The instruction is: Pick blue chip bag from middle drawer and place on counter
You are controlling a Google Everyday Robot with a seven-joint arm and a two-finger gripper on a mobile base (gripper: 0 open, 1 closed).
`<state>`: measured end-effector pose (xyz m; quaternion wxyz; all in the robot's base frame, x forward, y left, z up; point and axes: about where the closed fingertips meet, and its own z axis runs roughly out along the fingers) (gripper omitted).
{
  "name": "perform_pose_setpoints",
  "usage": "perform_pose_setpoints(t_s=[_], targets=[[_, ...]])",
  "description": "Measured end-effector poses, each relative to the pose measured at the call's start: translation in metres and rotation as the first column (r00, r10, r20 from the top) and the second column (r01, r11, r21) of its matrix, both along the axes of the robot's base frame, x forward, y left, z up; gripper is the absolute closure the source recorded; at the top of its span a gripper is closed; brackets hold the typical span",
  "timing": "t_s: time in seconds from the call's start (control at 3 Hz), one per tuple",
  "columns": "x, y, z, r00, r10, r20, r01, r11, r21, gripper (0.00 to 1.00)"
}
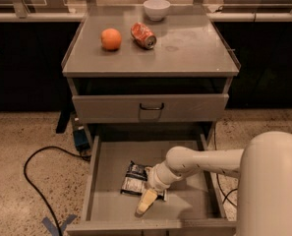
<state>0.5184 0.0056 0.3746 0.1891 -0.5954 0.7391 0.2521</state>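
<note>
The blue chip bag lies flat on the floor of the open middle drawer, left of centre, with its white label panel facing up. My gripper reaches in from the right on the white arm. It hangs low in the drawer at the bag's front-right corner, and its pale tip points toward the drawer's front edge. The bag rests on the drawer floor and is not lifted. The counter is the grey cabinet top above the drawer.
An orange, a crushed red can and a white bowl sit on the counter's left and back. The upper drawer front is shut. A black cable lies on the floor to the left.
</note>
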Motion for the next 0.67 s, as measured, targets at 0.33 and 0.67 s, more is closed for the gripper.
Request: perform_pose_setpoints(t_s=[0.33, 0.67], targets=[[-0.001, -0.001, -0.018, 0.9995, -0.024, 0.023, 0.026, 0.997, -0.07, 0.0], [0.005, 0.003, -0.037, 0.9983, -0.044, 0.039, 0.048, 0.99, -0.129, 0.18]])
